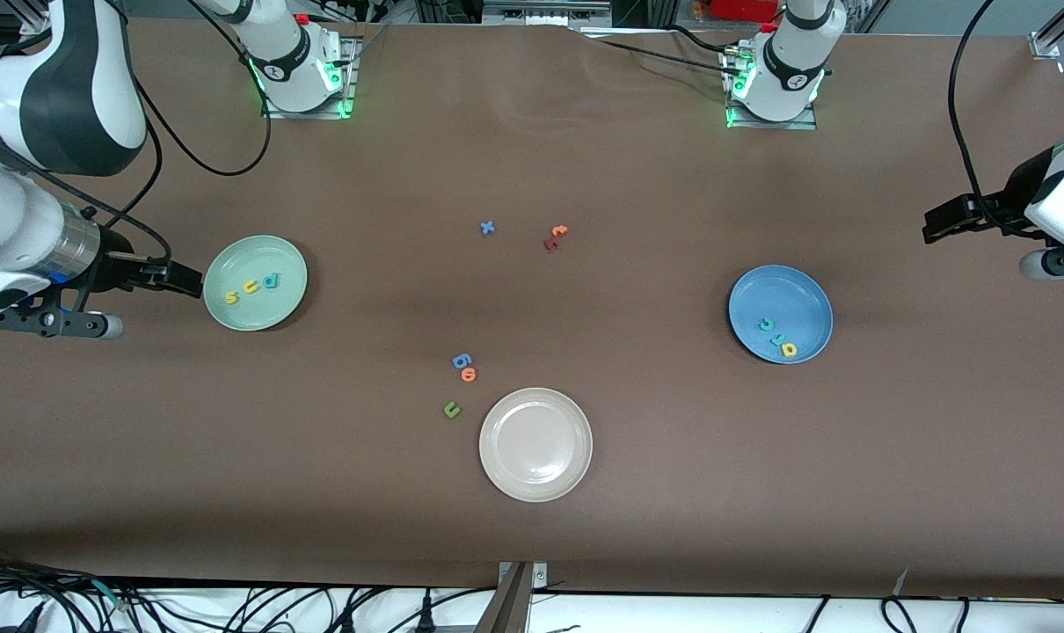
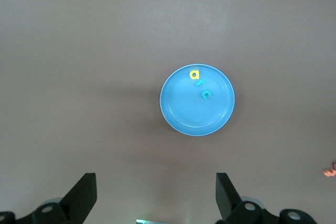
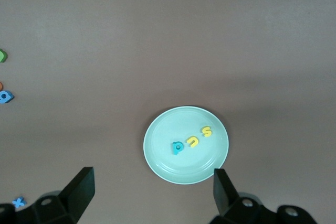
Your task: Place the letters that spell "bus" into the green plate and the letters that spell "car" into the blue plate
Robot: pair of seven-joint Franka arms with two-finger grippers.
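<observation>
Foam letters for "bus", a yellow "s" (image 1: 231, 297), a yellow "u" (image 1: 251, 287) and a teal "b" (image 1: 271, 281), lie in a row inside the round pale mint-green plate (image 1: 233, 259) toward the right arm's end of the brown worktop (image 1: 532, 519). The "car" letters, a teal "c" (image 1: 767, 324), a small teal "r" (image 1: 776, 338) and a yellow "a" (image 1: 789, 350), lie in the round glossy blue plate (image 1: 752, 294) toward the left arm's end.

Both arms are drawn back to the worktop's ends. The right hand (image 1: 176, 278) hangs just beside the green plate's rim, fingers spread wide and empty. The left hand (image 1: 943, 221) is well apart from the blue plate, also wide open and holding nothing; in the front view its fingers are dark and hard to make out, and its arm is cut off by the frame edge.

Between the plates lie a blue "x" (image 1: 487, 229), an orange letter (image 1: 559, 231) touching a dark red one (image 1: 550, 243), a blue round letter (image 1: 462, 360), an orange round letter (image 1: 469, 374), an olive-green "u" (image 1: 451, 409), and an empty cream-white plate (image 1: 576, 440) nearest the front camera.
</observation>
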